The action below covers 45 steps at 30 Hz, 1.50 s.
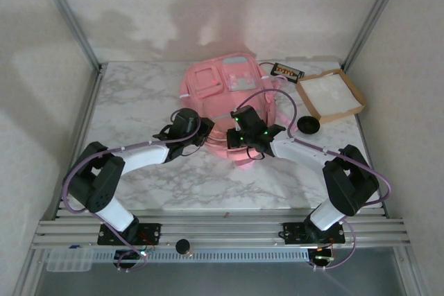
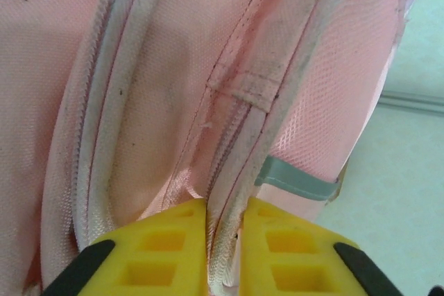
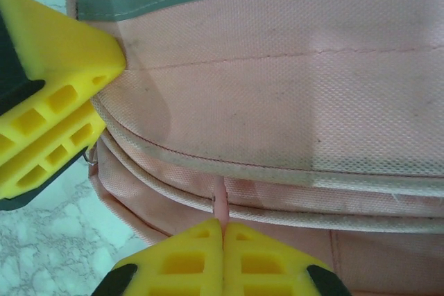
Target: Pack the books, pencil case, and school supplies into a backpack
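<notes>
The backpack point(image 1: 229, 91) lies flat on the marble bench point(image 1: 139, 102), and both arms reach in to its near edge.

**Left tool.** The left tool point(image 2: 223, 214) sits at the near-left side of the backpack. Its two yellow fingers point(image 2: 163, 254) are drawn close together, and a pale ridge of zipper tape point(image 2: 229, 240) is pinched in the narrow gap between them. The ridge runs up and away from the fingers across the pink fabric. A short grey-blue strip point(image 2: 295, 181) lies on the fabric just right of the fingers.

**Right tool.** The right tool point(image 3: 223, 230) sits at the near side of the backpack, close to the left tool. Its fingers point(image 3: 173, 261) are pressed together, and a thin pink tab point(image 3: 220, 207) is caught at their tips. The tab hangs from the backpack's zipper line point(image 3: 277, 216). In the right wrist view, one yellow finger of the left tool point(image 3: 55, 95) touches the same side of the backpack, to the upper left.

**Surrounding items.**
- A small black object with a yellow label lies just beside the far-right corner of the backpack.
- A brown tray point(image 1: 350, 88) with a white inside stands to the right of the backpack, apart from it.
- A small black round object point(image 1: 309, 126) rests near the backpack's right side.
</notes>
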Motion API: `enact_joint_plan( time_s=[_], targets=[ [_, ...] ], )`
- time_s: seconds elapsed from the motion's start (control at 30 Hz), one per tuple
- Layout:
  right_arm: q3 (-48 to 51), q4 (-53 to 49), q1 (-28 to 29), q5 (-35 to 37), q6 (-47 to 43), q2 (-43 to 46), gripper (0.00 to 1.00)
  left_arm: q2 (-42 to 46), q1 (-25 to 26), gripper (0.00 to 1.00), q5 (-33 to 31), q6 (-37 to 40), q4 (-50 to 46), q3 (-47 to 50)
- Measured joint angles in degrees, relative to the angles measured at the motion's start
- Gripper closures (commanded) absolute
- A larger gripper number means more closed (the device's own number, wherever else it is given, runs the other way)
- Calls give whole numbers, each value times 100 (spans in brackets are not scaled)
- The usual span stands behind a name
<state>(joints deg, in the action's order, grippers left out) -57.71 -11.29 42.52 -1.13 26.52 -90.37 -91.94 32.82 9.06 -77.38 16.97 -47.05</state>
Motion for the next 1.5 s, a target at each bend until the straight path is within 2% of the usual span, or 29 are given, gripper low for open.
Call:
enact_joint_plan(
  time_s=[0.07,0.27,0.43,1.07,1.2,1.27,1.4,1.5],
  targets=[
    [52,63,-17,-2,-46,28,100,0,-7,100,-17,28,-57,-33],
    [203,151,-142,4,-304,190,100,2,-101,100,-9,188,-354,-188],
    [256,144,-420,149,-680,358,100,166,-391,100,35,398,-557,-208],
    [426,232,-1049,442,-1746,595,100,376,-2212,100,680,2074,-1762,-723],
    [428,341,-1108,129,-1937,595,100,361,-2583,100,678,2430,-2048,-988],
    [428,470,-1064,-168,-2061,595,80,361,-2640,100,678,2518,-2048,-1038],
    [424,758,-756,-490,-2323,492,67,361,-2651,100,680,2623,-2083,-1056],
    [343,920,-505,-820,-2448,98,61,358,-2649,100,680,2669,-2133,-1097]
  ],
)
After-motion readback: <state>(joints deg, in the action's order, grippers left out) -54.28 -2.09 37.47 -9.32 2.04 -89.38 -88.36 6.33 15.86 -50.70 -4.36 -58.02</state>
